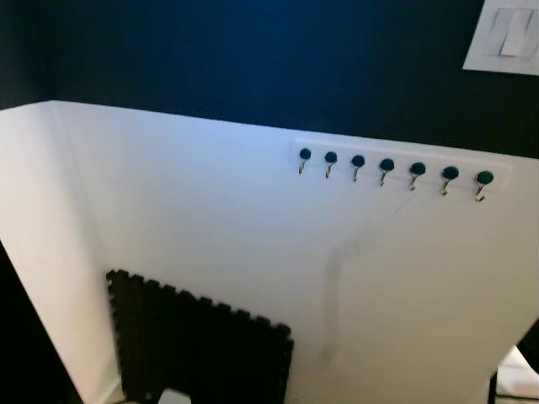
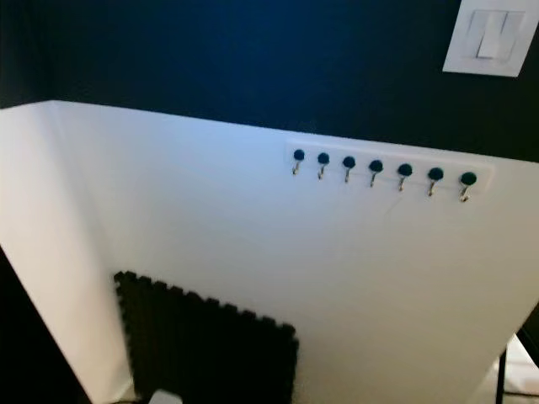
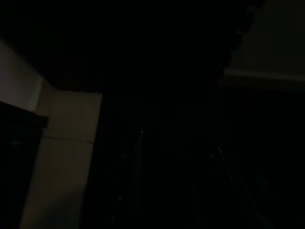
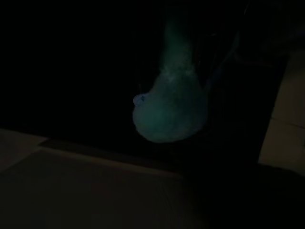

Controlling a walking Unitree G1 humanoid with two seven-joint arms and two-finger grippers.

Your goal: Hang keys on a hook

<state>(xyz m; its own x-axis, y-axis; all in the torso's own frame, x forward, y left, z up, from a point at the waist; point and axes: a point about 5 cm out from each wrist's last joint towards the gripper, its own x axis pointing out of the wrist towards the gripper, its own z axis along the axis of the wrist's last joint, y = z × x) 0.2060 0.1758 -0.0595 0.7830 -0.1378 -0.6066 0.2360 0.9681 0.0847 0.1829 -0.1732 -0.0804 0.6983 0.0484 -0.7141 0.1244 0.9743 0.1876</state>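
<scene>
From where the robot stands, its head camera looks at a wall painted white below and dark blue above point(image 1: 253, 50), with a rail of hooks point(image 1: 392, 172) fixed near the white part's upper right: seven small metal hooks under dark round caps, all of them bare, nothing hanging from any. They sit in a level row high on the white part, which I'd guess is so a key ring can drop freely below without touching anything. A white light switch point(image 1: 504, 38) sits on the wall above and to the right of the rail, and a black foam mat point(image 1: 202, 349) with jigsaw edges leans against the wall's lower part. In the dim right wrist view a pale teal, rounded, soft-looking fob point(image 4: 170, 107) dangles in front of the camera, most likely the keychain of the keys, so the keys seem to be down at the robot's right side, well apart from the hooks; the right gripper appears to be carrying it, but I cannot tell in the dark how its fingers are set. The left wrist view is nearly black, and I cannot tell the left gripper's state either. No containers are about.
</scene>
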